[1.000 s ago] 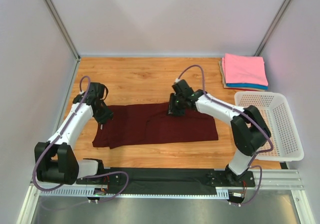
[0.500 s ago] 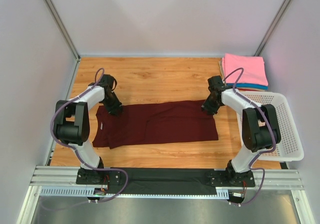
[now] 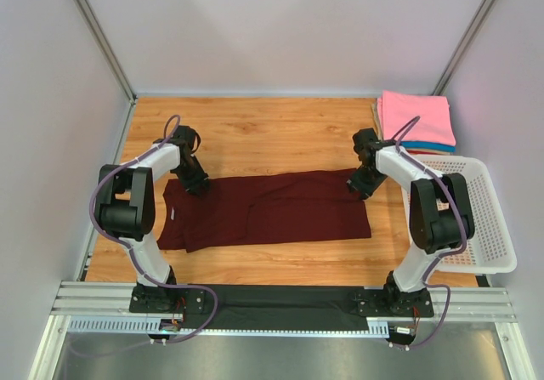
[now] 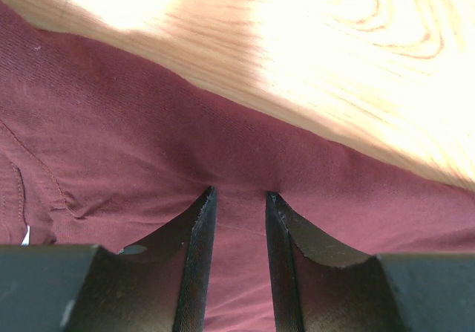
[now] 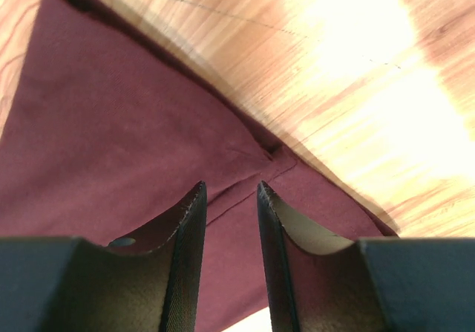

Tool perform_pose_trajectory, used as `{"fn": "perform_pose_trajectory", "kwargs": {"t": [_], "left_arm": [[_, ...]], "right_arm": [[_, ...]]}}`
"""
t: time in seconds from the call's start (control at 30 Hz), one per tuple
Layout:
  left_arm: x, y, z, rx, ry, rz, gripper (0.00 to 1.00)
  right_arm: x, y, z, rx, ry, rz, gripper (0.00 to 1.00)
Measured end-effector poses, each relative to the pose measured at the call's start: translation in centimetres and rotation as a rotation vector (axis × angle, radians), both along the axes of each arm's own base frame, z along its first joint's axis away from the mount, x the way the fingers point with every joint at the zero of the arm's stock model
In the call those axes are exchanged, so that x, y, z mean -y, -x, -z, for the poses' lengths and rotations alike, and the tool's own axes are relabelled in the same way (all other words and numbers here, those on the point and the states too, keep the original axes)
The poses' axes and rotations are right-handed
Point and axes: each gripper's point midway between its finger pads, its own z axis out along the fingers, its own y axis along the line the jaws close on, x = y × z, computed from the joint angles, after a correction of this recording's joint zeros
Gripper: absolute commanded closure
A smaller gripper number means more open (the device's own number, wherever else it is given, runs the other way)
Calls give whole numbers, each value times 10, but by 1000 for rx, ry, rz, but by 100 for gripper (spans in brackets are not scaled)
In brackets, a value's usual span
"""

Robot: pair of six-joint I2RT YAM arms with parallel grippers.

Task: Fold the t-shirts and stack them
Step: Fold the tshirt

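Tee (image 3: 272, 210) maroon, flat | L jaws – slightly apart, over cloth | R jaws – same

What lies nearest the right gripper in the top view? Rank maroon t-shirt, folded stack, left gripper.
1. maroon t-shirt: directly under the right gripper.
2. folded stack: beyond it, far right corner.
3. left gripper: across the shirt, left side.

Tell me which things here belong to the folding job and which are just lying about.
Job: maroon t-shirt spread flat; folded stack, pink on top, at the far right; left gripper and right gripper on the shirt's far edge.
Lying about: white basket, right side.
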Motion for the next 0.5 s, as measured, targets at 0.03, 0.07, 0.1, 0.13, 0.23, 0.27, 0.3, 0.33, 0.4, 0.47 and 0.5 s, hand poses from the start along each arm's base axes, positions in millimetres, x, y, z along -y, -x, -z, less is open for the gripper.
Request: {"fn": "perform_pose_trajectory", "kwargs": {"t": [0.03,0.07,0.1,0.13,0.23,0.27,0.3,0.33,0.4,0.47,0.5], "left_arm": [[0,0,0,0,0,0,60],[0,0,0,0,0,0,60],[0,0,0,0,0,1,61],[0,0,0,0,0,0,61],[0,0,1,0,0,0,61],[0,0,0,0,1,1,60],[0,0,1,0,1,1,61],[0,0,1,0,1,1,60],[0,0,1,0,1,1,61],[0,0,1,0,1,1,61],[0,0,1,0,1,1,61]], "right_arm": [[0,0,1,-7,3,8,65],[1,0,3,-11,5,14,65],[1,0,4,-17,8,21,65],[1,0,6,-23,9,27,65],[0,-1,6,-26,7,43,65],[0,-2,5,-23,7,50,65],[1,-3,4,-21,9,55,65],[1,-4,4,-17,10,59,65],[1,-5,4,-14,12,67,65],[2,-5,4,-13,14,74,65],[2,-5,4,-14,13,78,65]]}}
